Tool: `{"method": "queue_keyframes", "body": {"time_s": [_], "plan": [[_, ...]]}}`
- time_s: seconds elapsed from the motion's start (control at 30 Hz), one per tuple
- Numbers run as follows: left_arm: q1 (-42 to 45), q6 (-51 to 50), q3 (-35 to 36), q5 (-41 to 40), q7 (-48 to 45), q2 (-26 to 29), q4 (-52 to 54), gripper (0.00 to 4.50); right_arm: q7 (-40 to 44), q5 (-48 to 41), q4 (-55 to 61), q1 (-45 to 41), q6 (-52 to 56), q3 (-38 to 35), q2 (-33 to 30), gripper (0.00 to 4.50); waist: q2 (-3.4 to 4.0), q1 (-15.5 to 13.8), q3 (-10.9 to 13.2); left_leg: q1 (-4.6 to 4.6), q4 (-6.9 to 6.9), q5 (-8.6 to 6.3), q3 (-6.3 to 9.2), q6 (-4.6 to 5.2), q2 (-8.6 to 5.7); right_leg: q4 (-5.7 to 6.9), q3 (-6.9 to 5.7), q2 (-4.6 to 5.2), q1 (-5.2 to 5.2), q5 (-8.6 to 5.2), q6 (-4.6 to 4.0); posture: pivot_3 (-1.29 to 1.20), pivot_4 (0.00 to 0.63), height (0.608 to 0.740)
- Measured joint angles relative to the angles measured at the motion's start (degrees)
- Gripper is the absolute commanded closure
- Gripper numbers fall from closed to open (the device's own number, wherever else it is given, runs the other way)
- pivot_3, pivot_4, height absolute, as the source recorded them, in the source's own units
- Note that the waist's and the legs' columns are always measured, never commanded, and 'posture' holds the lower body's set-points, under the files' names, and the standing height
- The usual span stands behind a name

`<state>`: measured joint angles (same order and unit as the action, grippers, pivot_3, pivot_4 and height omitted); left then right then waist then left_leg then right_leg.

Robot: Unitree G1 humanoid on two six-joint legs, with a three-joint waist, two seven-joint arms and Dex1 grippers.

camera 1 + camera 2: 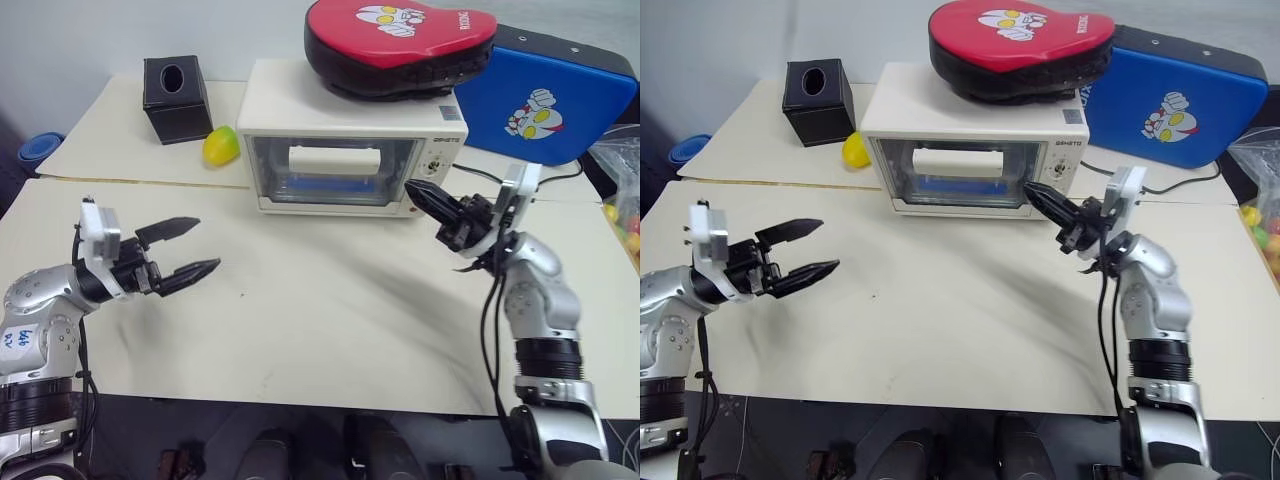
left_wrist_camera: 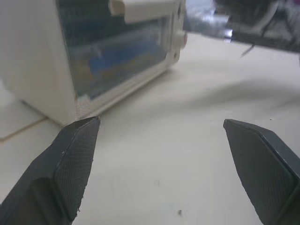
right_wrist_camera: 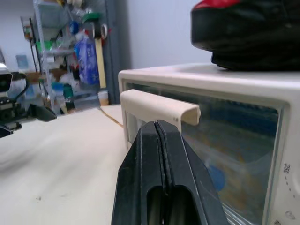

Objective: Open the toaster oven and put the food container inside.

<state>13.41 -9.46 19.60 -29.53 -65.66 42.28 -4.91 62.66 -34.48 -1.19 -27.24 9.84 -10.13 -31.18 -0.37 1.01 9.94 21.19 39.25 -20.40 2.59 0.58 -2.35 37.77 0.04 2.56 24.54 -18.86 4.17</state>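
I read the job as nearly done: the toaster oven (image 1: 345, 150) has its door shut, and through the glass I make out the blue-edged food container (image 1: 330, 186) lying inside. My left hand (image 1: 185, 250) hangs wide open and empty over bare bench (image 1: 330, 320), well apart from everything. My right hand (image 1: 425, 197), pinched shut on nothing, sits just beside the oven's knob panel, with open bench below it

— Toaster oven (image 1: 340, 150): back centre of table (image 1: 300, 330), door shut, food container (image 1: 330, 185) inside, pad (image 1: 398, 45) on top.
— Left of it: fruit (image 1: 221, 146), then tissue box (image 1: 176, 85). Right, behind: second pad (image 1: 545, 105).
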Motion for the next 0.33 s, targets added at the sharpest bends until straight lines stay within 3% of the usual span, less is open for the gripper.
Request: {"method": "queue_keyframes", "body": {"time_s": [0.2, 0.33], "plan": [[-8.1, 5.2, -0.1, 3.4, 0.0, 0.6, 1.9, 0.00, 9.1, 3.2, 5.6, 16.1, -4.9, 0.8, -7.1, 1.89, -0.02, -0.9, 0.0, -0.06, -0.06, -0.02, -0.07, 0.04, 0.01, -0.04, 0.07, 0.00, -0.05, 0.00, 0.00, 0.00, 0.150, 0.740], [-14.5, 6.9, 0.1, 4.0, 0.7, 0.1, 2.9, 0.00, 11.7, 6.3, 3.8, 23.4, -11.4, 0.8, -7.5, 0.56, -0.02, -0.8, 0.0, -0.16, -0.03, -0.02, -0.23, 0.06, 0.00, -0.12, 0.21, 0.00, -0.06, 0.00, 0.00, 0.00, 0.150, 0.740]]}}
